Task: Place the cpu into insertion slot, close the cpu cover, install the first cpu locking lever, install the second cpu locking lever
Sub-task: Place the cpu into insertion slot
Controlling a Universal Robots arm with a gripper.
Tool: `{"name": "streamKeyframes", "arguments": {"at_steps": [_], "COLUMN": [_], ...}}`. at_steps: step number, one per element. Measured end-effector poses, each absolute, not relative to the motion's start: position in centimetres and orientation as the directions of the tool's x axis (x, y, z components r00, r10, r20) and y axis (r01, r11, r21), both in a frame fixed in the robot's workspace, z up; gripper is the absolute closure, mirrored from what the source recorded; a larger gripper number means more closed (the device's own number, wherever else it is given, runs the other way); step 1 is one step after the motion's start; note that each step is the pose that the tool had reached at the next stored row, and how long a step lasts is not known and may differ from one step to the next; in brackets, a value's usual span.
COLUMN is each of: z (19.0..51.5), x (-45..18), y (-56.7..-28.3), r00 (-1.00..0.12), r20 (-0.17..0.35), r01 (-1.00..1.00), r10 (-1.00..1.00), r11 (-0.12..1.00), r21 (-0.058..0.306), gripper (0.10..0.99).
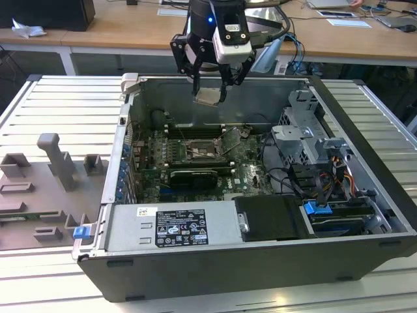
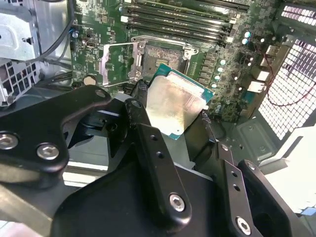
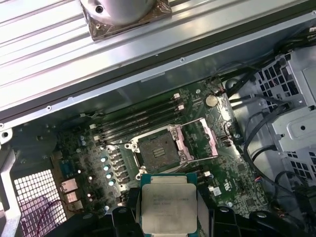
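My gripper hangs above the open computer case, shut on the cpu, a flat square chip with a pale metal top. In both wrist views the cpu sits clamped by its edges between the black fingers, held above the board and apart from it. Below it lies the insertion slot, a dark square socket with nothing in it. The cpu cover is swung up and open beside the slot.
Long memory slots run behind the socket and a black graphics card lies in front of it. A power supply, a drive cage and cables fill the case's near and right parts. Grey fixtures stand outside it.
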State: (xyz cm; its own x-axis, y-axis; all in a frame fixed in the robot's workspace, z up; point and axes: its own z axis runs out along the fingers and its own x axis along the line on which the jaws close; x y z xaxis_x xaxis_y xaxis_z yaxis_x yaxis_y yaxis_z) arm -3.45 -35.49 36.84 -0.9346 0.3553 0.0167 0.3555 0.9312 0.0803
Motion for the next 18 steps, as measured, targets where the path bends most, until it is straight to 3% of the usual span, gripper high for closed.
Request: {"name": "streamKeyframes", "arguments": {"at_steps": [18], "z": [36.83], "x": [-3.45], "y": [-35.49], "r00": [-0.876], "r20": [0.011], "r01": [0.482], "r10": [0.482], "r11": [0.874], "r21": [0.068], "gripper": [0.541]}}
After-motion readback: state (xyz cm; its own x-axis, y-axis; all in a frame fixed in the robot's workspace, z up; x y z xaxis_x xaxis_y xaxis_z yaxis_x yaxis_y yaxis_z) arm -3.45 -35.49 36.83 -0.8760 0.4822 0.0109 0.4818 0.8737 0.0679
